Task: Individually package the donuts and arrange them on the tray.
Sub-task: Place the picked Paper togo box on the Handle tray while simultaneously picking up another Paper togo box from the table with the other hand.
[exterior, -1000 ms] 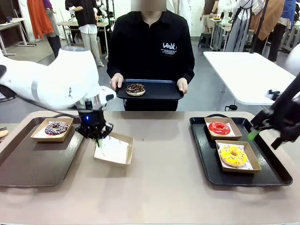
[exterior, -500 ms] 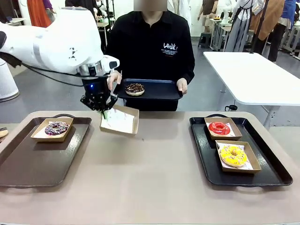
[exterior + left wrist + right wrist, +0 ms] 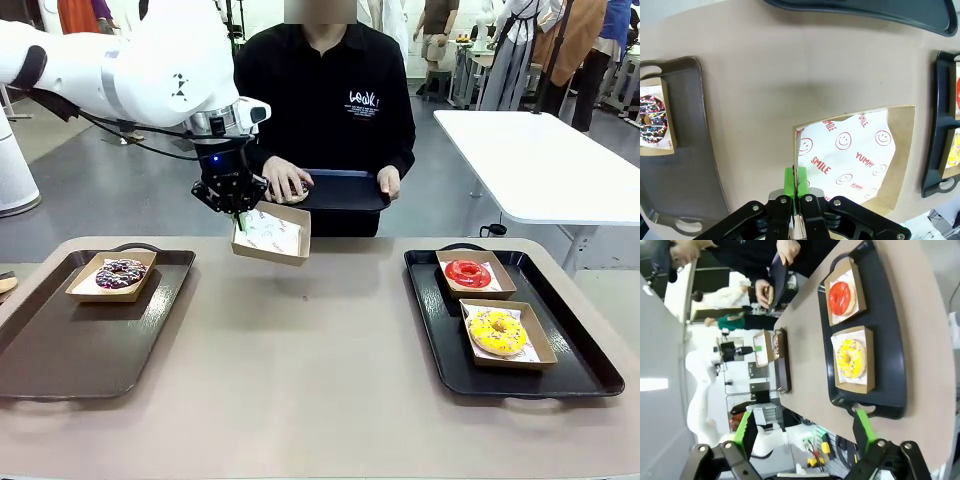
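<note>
My left gripper (image 3: 238, 207) is shut on the rim of an empty cardboard box (image 3: 271, 236) lined with printed paper. It holds the box in the air near the table's far edge, just below the person's dark tray (image 3: 345, 190). In the left wrist view the green pads (image 3: 790, 181) pinch the box (image 3: 855, 150) wall. The person's hand (image 3: 285, 180) covers the chocolate donut on that tray. The purple donut (image 3: 120, 273) lies boxed on the left tray (image 3: 60, 350). The red donut (image 3: 468, 272) and yellow donut (image 3: 497, 332) sit boxed on the right tray (image 3: 580, 370). My right gripper (image 3: 804, 432) is open and holds nothing, looking over the red donut (image 3: 841, 291) and yellow donut (image 3: 850, 358).
The brown table (image 3: 320, 380) lies bare between the two trays. A white table (image 3: 530, 150) stands behind at the right. Other people move about in the background.
My left gripper has lifted the box off the table and carried it up toward the person. The person's hand has moved onto the chocolate donut. My right arm has left the front view.
</note>
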Robot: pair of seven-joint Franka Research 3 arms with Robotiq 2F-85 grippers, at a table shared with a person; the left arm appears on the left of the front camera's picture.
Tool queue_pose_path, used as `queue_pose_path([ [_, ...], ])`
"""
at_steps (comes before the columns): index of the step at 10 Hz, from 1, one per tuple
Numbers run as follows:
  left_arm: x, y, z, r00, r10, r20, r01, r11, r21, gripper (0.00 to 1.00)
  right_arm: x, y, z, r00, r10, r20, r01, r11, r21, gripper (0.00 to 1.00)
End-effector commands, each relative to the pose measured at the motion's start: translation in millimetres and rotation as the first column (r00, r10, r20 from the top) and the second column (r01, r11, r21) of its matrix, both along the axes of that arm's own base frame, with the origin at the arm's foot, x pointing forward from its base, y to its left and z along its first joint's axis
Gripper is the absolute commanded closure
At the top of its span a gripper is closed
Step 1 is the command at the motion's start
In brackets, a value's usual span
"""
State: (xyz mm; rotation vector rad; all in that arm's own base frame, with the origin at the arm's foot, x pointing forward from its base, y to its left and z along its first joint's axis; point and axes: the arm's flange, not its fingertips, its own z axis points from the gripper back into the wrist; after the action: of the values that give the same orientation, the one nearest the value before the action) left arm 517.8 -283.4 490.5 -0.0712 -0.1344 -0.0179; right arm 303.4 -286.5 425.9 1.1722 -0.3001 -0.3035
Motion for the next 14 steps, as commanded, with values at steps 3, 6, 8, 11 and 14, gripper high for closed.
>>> queue_pose_path([
  [3, 30, -6, -2, 0.997, 0.069, -0.024, -0.068, 0.997, 0.026, 1.00, 7, -32, -47, 0.998, 0.039, 0.041, -0.041, 0.997, 0.066, 0.00],
  [6, 36, -9, -2, 0.997, 0.074, -0.022, -0.073, 0.997, 0.027, 1.00, 12, -31, -70, 0.998, 0.040, 0.047, -0.043, 0.996, 0.073, 0.00],
  [8, 34, -2, -6, 0.998, 0.049, -0.028, -0.049, 0.999, -0.007, 1.00, 7, -26, -72, 0.999, 0.037, 0.008, -0.038, 0.997, 0.065, 0.00],
  [11, 34, -2, -6, 0.998, 0.049, -0.028, -0.049, 0.999, -0.007, 1.00, 7, -26, -72, 0.999, 0.037, 0.008, -0.038, 0.997, 0.065, 0.00],
  [14, 34, -2, -6, 0.998, 0.049, -0.028, -0.049, 0.999, -0.007, 1.00, 7, -26, -72, 0.999, 0.037, 0.008, -0.038, 0.997, 0.065, 0.00],
])
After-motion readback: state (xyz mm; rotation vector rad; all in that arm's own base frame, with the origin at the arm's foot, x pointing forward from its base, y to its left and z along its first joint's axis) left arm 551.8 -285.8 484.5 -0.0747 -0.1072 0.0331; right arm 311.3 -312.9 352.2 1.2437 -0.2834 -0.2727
